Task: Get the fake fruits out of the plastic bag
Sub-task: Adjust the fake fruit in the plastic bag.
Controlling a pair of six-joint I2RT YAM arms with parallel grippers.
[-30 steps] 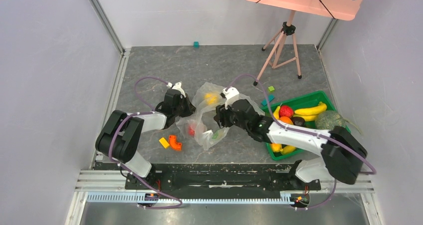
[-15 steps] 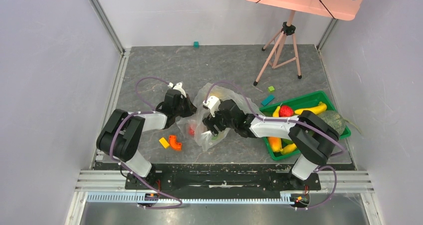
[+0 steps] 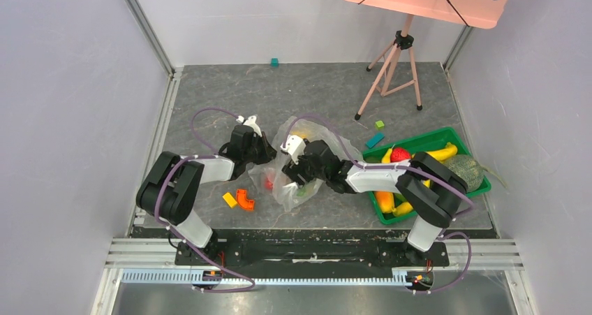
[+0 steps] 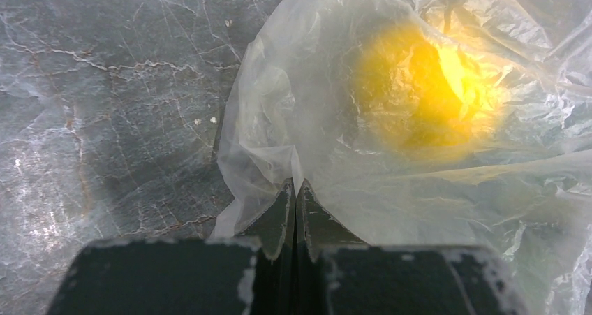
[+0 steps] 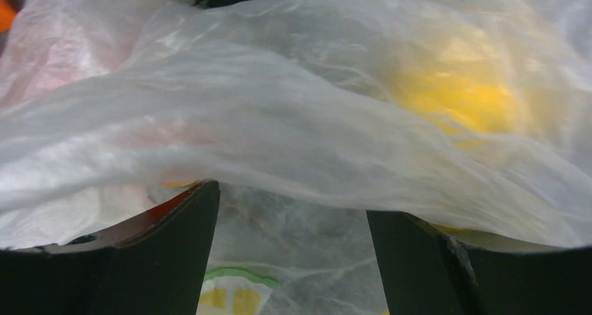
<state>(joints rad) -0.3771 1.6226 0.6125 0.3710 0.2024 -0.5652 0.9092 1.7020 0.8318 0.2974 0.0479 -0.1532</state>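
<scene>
The transparent plastic bag lies crumpled on the table's middle. My left gripper is shut on the bag's left edge. A yellow fruit glows through the film beyond it. My right gripper is open and pushed into the bag, its fingers wide apart under a fold of film. A yellow fruit sits behind the film to the right. A red fruit and a green piece show inside the bag.
A green tray at the right holds a banana, a red fruit and other pieces. Yellow and orange blocks lie left of the bag. A tripod stands at the back. Small blocks lie near it.
My right gripper has moved left and deeper into the bag. The left gripper has stayed shut on the bag's edge.
</scene>
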